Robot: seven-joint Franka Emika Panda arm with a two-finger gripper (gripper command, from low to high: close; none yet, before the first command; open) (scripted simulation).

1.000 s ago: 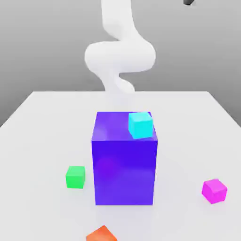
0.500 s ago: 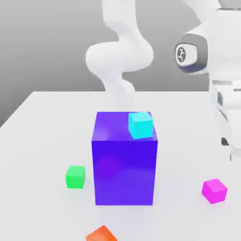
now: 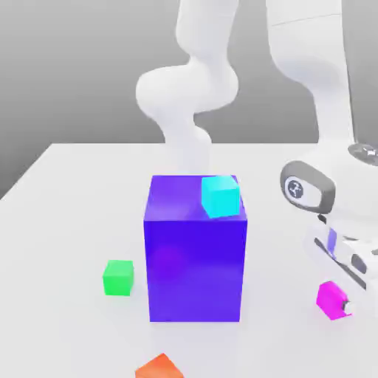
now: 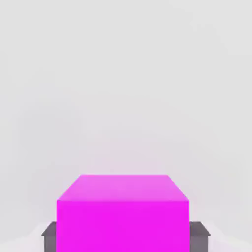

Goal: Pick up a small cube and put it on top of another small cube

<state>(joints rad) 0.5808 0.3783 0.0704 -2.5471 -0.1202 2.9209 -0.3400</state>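
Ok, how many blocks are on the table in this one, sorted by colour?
Magenta small cube: 1, between the hand's fingers
Green small cube: 1
Cyan small cube: 1, on top of the big block
Orange small cube: 1, at the exterior view's bottom edge
Blue-violet big block: 1
Total: 5

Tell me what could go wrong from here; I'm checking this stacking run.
The claw is shut on the magenta cube low by the table, so a thin grip might slip on lifting. The big blue-violet block stands between it and the green cube; a low carry could hit it.
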